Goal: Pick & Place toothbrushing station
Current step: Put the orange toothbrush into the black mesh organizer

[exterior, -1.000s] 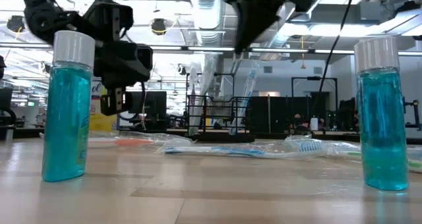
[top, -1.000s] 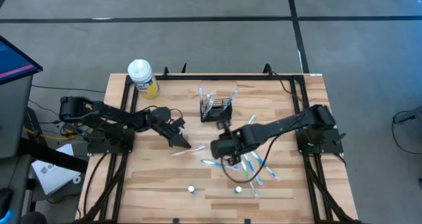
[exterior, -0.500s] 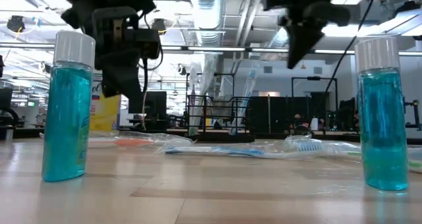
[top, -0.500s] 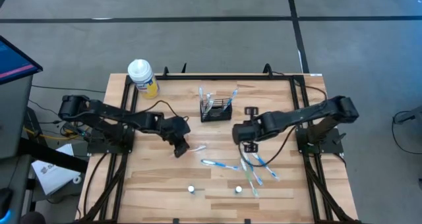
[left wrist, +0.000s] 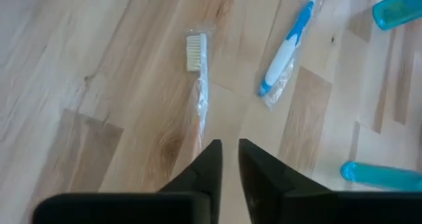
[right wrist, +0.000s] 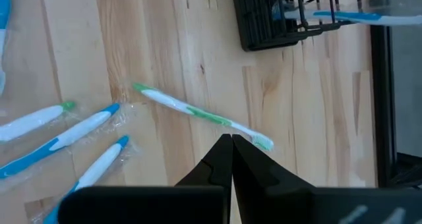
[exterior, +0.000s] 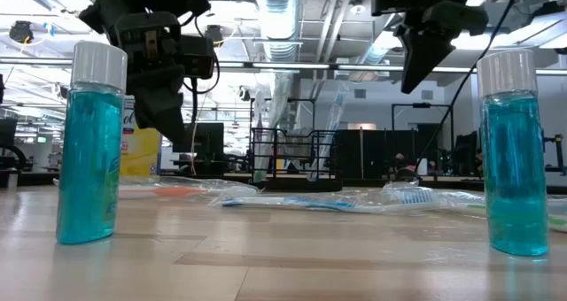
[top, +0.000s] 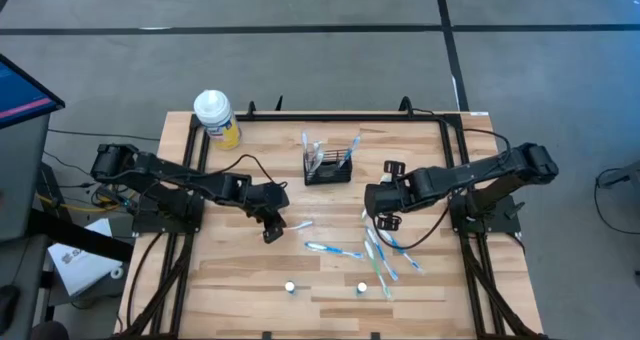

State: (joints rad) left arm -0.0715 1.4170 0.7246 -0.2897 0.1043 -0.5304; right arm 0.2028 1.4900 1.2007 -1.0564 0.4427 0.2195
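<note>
The small black toothbrushing station (top: 329,166) sat near the table's back edge. The left gripper (top: 270,230) hung over a wrapped toothbrush (left wrist: 197,85), fingers a little apart — holding nothing. The right gripper (top: 387,220) stayed pinched tight — empty.

Bright, even overhead light; ceiling lamps (exterior: 213,35) glare in the low view; soft faint shadows on the wooden table (top: 330,280); near teal bottles (exterior: 89,142) slightly soft; wrist views mildly blurred.

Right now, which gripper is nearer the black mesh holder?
The right gripper, though not by much. It sits to the holder's right and a bit nearer the front edge; the left gripper is off to its front-left.
</note>
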